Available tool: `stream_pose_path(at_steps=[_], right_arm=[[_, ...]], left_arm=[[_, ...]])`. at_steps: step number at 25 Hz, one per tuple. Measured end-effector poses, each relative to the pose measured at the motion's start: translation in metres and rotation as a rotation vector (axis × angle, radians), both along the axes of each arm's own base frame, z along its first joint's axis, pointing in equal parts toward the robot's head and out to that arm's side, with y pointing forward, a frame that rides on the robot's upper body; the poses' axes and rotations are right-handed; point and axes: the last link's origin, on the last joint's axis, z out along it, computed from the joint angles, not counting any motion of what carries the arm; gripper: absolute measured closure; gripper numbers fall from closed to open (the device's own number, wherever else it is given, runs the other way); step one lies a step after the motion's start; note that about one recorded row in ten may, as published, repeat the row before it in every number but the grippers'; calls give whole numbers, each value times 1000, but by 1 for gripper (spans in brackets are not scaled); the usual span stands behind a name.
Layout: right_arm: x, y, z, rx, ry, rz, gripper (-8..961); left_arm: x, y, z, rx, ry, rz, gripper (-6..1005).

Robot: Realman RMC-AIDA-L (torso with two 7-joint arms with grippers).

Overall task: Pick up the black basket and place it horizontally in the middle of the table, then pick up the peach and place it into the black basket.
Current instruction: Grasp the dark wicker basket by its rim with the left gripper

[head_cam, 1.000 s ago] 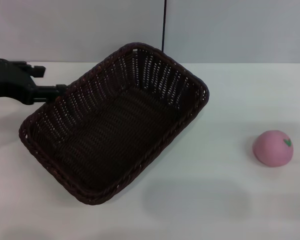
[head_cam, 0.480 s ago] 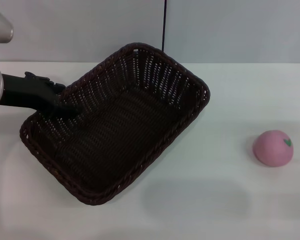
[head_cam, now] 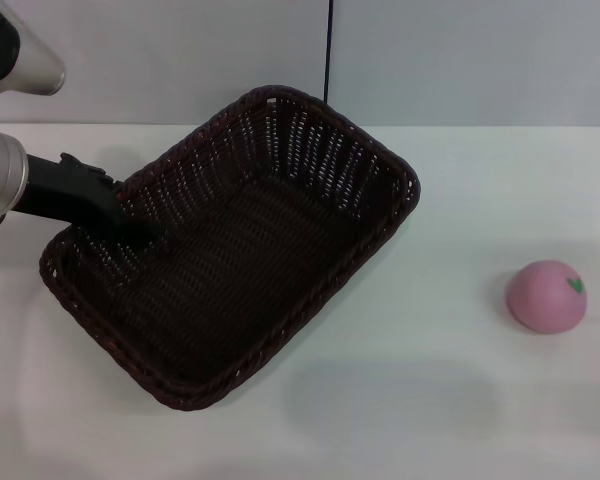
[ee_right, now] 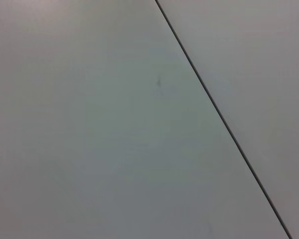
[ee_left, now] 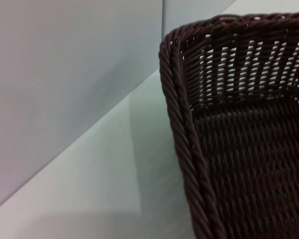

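Head view: left gripper [head_cam: 145, 238] reaches in from the left edge, its tip down over the black basket's [head_cam: 235, 250] left rim, inside the near-left end. Dark fingers merge with the dark weave, so can't tell if the jaws, which are apart, clamp the rim. Basket sits diagonally on the table [head_cam: 460, 400], long axis running from near-left to far-right, open side up. Peach [head_cam: 547, 296] lies well apart from the jaws, far on the opposite side of the basket, leaf mark up, on bare tabletop. Right gripper not in view.

Left wrist view: braided rim and a rounded corner of the black basket [ee_left: 249, 129] fill one side, table [ee_left: 89, 189] beside it; own fingers not seen.

Right wrist view: only plain pale surface crossed by one thin dark line.
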Motion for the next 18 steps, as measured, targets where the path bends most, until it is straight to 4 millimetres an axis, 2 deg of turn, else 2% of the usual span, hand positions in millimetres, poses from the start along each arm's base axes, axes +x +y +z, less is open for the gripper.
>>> stream_pose_path(at_steps=[3, 11, 18], right_arm=[[0, 0, 0, -1, 1, 0, 258], [0, 1, 0, 0, 2, -2, 258], [-1, 3, 1, 3, 8, 1, 259]], left_arm=[[0, 3, 1, 6, 23, -10, 381], [9, 8, 6, 21, 39, -95, 541], [30, 18, -4, -72, 62, -207, 706]])
